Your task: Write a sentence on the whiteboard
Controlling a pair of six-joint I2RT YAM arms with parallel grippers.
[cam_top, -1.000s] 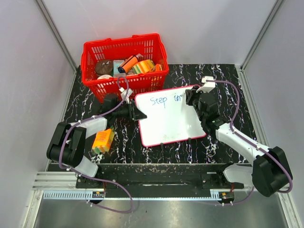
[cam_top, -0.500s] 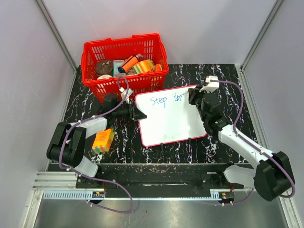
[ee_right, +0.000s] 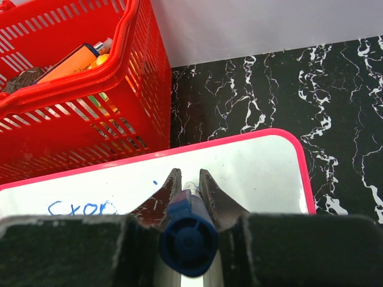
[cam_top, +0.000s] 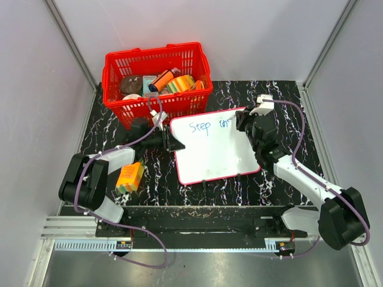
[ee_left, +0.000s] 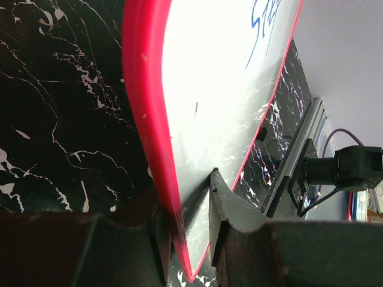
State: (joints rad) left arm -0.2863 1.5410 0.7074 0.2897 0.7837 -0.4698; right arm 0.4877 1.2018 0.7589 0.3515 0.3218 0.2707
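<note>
The whiteboard [cam_top: 212, 149], white with a thin red frame, stands at a slant on the black marbled table. Blue writing [cam_top: 208, 126] along its top reads "Step" and the start of a second word. My left gripper [cam_top: 173, 143] is shut on the board's left edge; in the left wrist view [ee_left: 191, 239] its fingers pinch the red frame [ee_left: 149, 131]. My right gripper [cam_top: 244, 121] is shut on a blue marker [ee_right: 187, 236], tip down on the board's top right part [ee_right: 251, 173], right of the writing [ee_right: 81, 208].
A red basket [cam_top: 157, 81] with several items stands behind the board's left part, also in the right wrist view [ee_right: 72, 89]. An orange and green block [cam_top: 130, 177] lies near the left arm. Grey walls enclose the table.
My right gripper with the marker shifted slightly right and then back left near the second word. The left gripper and the board have not moved.
</note>
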